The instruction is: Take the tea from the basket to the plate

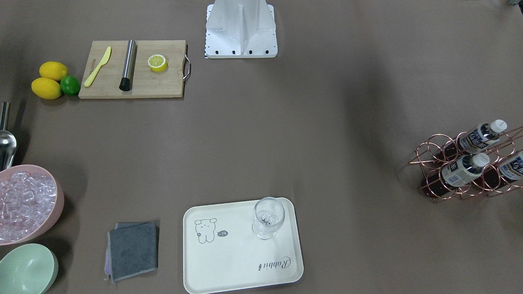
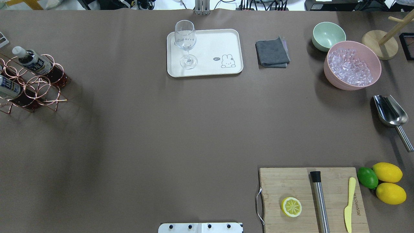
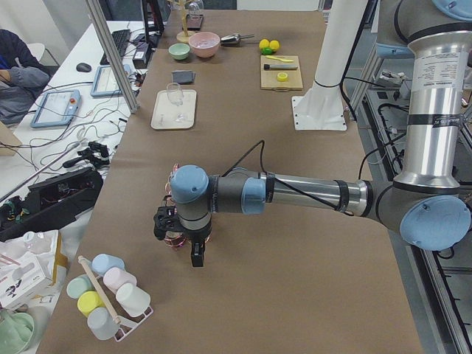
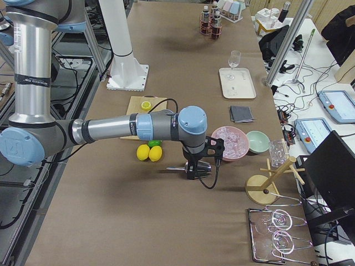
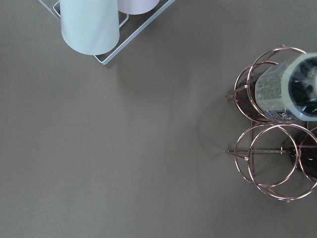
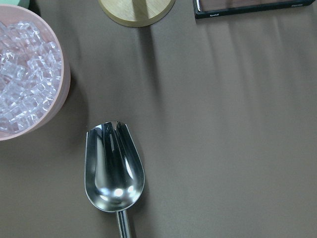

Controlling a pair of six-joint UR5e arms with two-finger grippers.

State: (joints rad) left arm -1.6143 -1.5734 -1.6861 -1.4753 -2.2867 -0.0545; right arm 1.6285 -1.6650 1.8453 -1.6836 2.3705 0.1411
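Note:
Three tea bottles stand in a copper wire basket point(image 1: 449, 179) at the table's left end. Two show from overhead point(image 2: 32, 61) point(image 2: 8, 87). The left wrist view shows the basket point(image 5: 267, 153) and one bottle end-on point(image 5: 292, 89) at its right edge. The cream plate point(image 1: 237, 253) point(image 2: 213, 45) holds a wine glass point(image 1: 267, 218). My left gripper point(image 3: 177, 237) hangs over the basket; I cannot tell its state. My right gripper point(image 4: 198, 169) hangs over a metal scoop point(image 6: 115, 171); I cannot tell its state.
A pink bowl of ice point(image 2: 352, 64), a green bowl point(image 2: 328, 35), a grey cloth point(image 2: 272, 53) and a wooden stand point(image 2: 380, 43) lie right of the plate. A cutting board point(image 2: 291, 184) carries a lemon half, muddler and knife, with lemons and a lime point(image 2: 367, 177) beside it. Cups point(image 5: 89, 25) stand near the basket.

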